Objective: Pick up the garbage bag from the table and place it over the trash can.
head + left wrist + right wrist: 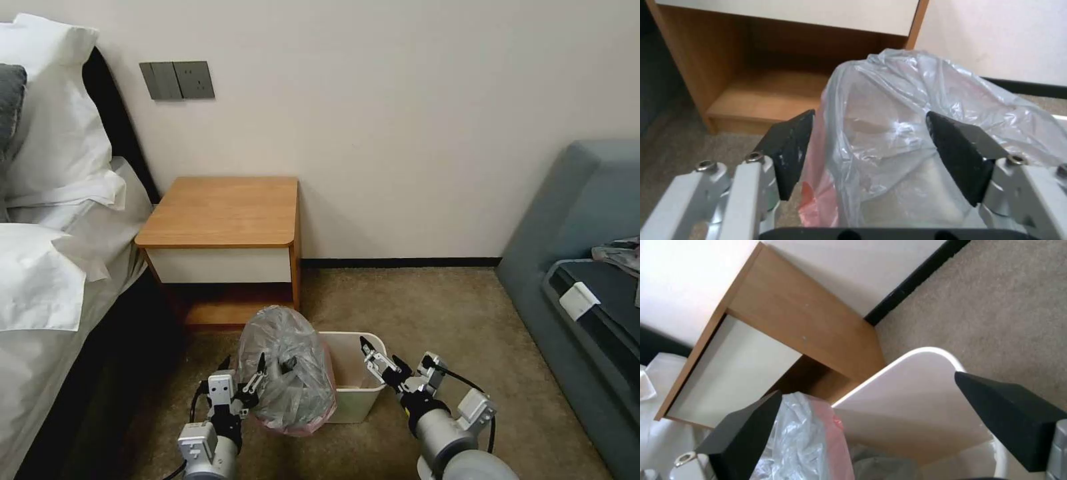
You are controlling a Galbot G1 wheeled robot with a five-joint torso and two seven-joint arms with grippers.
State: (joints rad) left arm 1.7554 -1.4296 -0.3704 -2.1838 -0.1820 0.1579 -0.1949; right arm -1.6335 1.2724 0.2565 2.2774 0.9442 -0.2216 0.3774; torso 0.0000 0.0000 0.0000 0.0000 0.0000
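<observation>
Nearest, the left gripper (241, 377), jaws apart, straddles the crinkly translucent garbage bag (288, 367) ballooning over the left end of the cream trash can (363, 393), the spread right gripper (383, 361) at its right rim, the wooden nightstand (223, 212) behind.

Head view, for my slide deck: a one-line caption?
Left claw open around crinkly translucent grey garbage bag draped over cream-white plastic trash can.

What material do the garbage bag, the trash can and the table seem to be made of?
Garbage bag: thin translucent grey plastic film, crinkled and glinting, with a pinkish edge. Trash can: probably moulded plastic, smooth cream-white walls and a rolled rim. Table: wood or wood-look board, light-brown matte top with faint grain; its front panel is plain white.
</observation>
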